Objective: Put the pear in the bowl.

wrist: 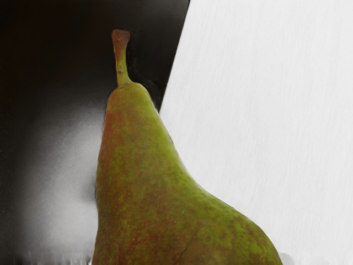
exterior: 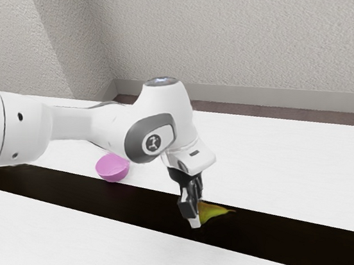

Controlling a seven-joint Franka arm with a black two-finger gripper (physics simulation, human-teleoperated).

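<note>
Your gripper (exterior: 196, 216) stands at the broad end of the pear (exterior: 211, 212), presumably for secure lifting; opening and hold cannot be determined.

Qty 1 ea: pear (wrist: 149, 182), bowl (exterior: 113, 170), arm (exterior: 72, 123), tbl (exterior: 80, 235)

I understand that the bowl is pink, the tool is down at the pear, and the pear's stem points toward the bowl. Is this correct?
Not the stem: the exterior view shows the pear's stem pointing away from the bowl. The bowl is indeed pink, and the tool is down at the pear.
</note>
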